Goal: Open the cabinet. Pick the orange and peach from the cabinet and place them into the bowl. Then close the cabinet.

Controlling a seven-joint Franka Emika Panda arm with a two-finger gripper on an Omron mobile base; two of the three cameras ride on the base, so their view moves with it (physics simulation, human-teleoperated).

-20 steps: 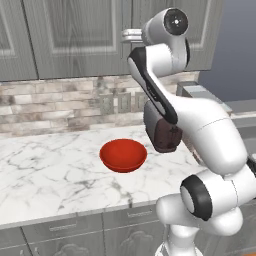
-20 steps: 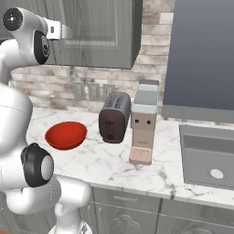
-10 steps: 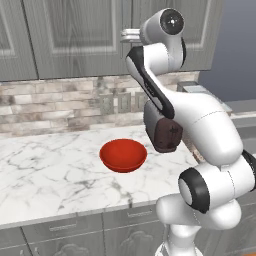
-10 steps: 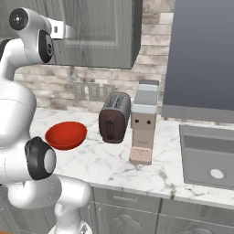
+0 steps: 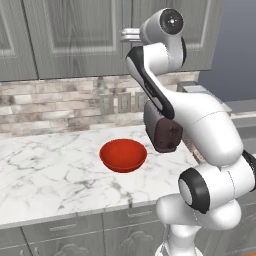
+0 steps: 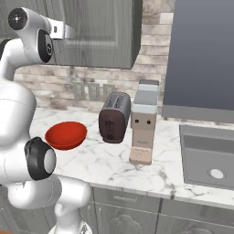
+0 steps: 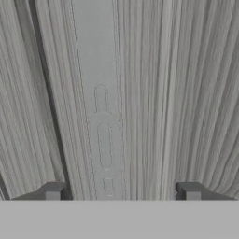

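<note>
Pincer (image 7: pixel 122 193) spread wide around the cabinet (image 7: pixel 154 93) door handle (image 7: pixel 104 144)

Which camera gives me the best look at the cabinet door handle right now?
The hand view: the handle sits centred and close, between the open fingers. The left base view has the arm covering that spot on the cabinet; the right base view shows the closed doors, no handle discernible.

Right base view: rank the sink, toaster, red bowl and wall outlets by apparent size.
1. Sink, clearly largest.
2. Toaster and bowl: they look alike in size, so I won't rank them.
3. Wall outlets, smallest.
</note>
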